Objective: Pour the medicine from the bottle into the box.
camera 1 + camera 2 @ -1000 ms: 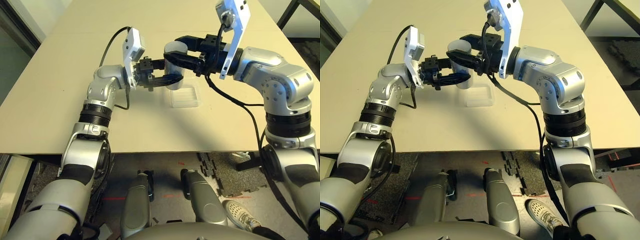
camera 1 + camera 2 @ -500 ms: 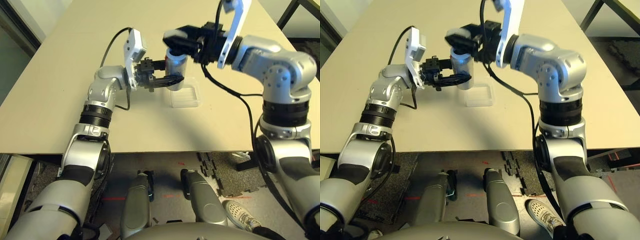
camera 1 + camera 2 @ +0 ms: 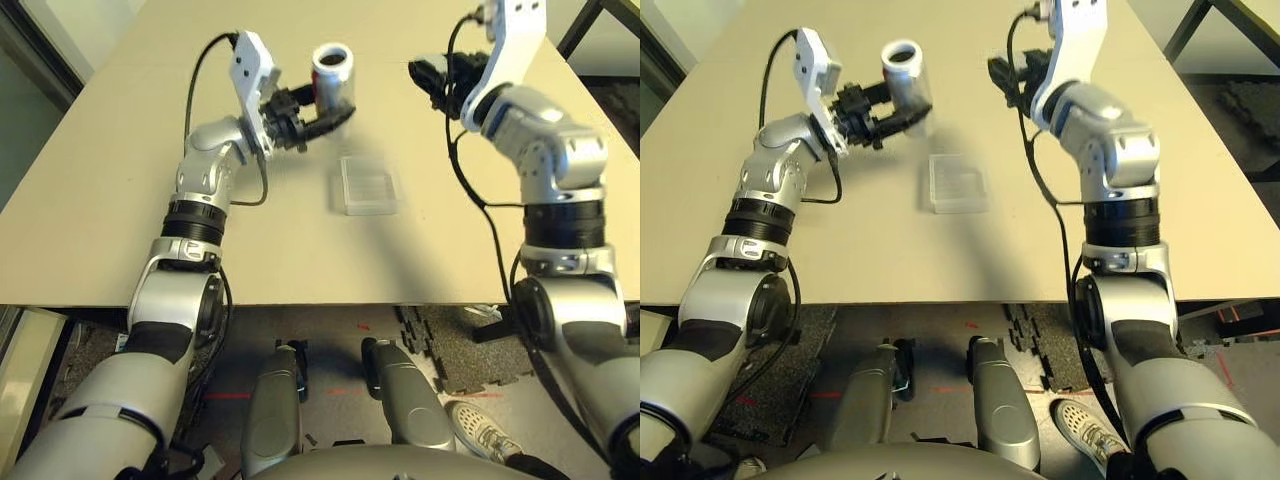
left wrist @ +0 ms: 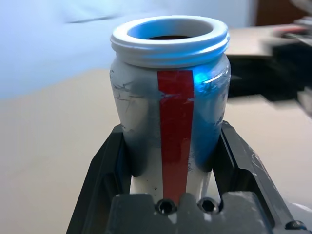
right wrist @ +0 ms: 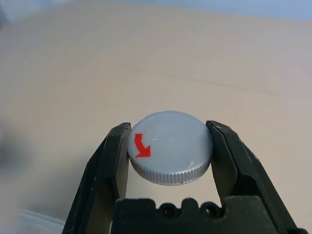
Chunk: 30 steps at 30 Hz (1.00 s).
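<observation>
My left gripper (image 3: 338, 108) is shut on the bottle (image 3: 333, 75), a silvery-grey cylinder with a red stripe, and holds it upright above the table, back and left of the box. In the left wrist view the bottle (image 4: 170, 112) has no cap and its mouth is dark, so the medicine is hidden. My right gripper (image 3: 428, 74) is raised at the far right, well apart from the bottle. It is shut on the round grey cap (image 5: 170, 146), which bears a red arrow. The box (image 3: 367, 184), a clear shallow tray, lies on the table between the arms.
The beige table (image 3: 120, 180) stretches bare around the box. Its front edge runs just below the box, and its right edge lies close behind my right arm. A black cable hangs from each wrist.
The cap came off the bottle. My right gripper carried it down and away to the right, while my left gripper raised the bottle away from the box toward the back.
</observation>
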### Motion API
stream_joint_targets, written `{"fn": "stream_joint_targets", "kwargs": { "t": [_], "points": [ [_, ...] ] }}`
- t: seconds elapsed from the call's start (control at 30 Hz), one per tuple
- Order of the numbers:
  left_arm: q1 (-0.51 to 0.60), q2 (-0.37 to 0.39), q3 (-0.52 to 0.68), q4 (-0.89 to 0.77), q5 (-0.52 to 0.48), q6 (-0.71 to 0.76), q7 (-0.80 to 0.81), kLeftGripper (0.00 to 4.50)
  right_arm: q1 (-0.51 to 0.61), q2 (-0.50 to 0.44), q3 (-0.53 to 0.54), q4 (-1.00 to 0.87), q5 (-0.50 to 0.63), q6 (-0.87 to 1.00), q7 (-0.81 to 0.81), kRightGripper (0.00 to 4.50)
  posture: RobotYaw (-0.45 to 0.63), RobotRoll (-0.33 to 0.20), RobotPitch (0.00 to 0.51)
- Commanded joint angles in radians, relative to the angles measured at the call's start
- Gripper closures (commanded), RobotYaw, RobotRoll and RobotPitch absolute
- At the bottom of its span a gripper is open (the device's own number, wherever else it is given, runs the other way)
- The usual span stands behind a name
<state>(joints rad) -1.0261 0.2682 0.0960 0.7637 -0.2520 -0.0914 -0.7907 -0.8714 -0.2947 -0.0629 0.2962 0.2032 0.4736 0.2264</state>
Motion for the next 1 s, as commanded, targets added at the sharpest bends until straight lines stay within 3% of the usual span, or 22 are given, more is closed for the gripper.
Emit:
{"fn": "stream_joint_targets", "kwargs": {
  "t": [0.03,0.27,0.63,0.83,1.0],
  "points": [
    [0.001,-0.011,0.031,0.058,0.035,-0.061,0.145,2.02,0.023,0.03,0.001,0.072,-0.036,-0.109,-0.02,1.92,-0.18,0.0,0.181],
    [0.024,-0.023,0.069,0.251,0.101,-0.146,0.46,2.02,0.047,0.061,0.001,0.344,-0.092,-0.289,-0.037,1.92,-0.16,0.0,0.177],
    [0.049,-0.054,0.059,0.339,0.135,-0.189,0.484,2.02,-0.003,0.087,-0.007,0.541,-0.103,-0.368,-0.045,1.92,-0.16,0.0,0.181],
    [0.043,-0.049,0.066,0.345,0.14,-0.189,0.476,2.02,-0.013,0.079,-0.013,0.521,-0.096,-0.349,-0.04,0.0,-0.16,0.0,0.181],
    [0.041,-0.044,0.068,0.35,0.142,-0.189,0.473,2.02,-0.001,0.053,-0.026,0.426,-0.082,-0.288,-0.022,0.0,-0.17,0.0,0.182]
  ]
}}
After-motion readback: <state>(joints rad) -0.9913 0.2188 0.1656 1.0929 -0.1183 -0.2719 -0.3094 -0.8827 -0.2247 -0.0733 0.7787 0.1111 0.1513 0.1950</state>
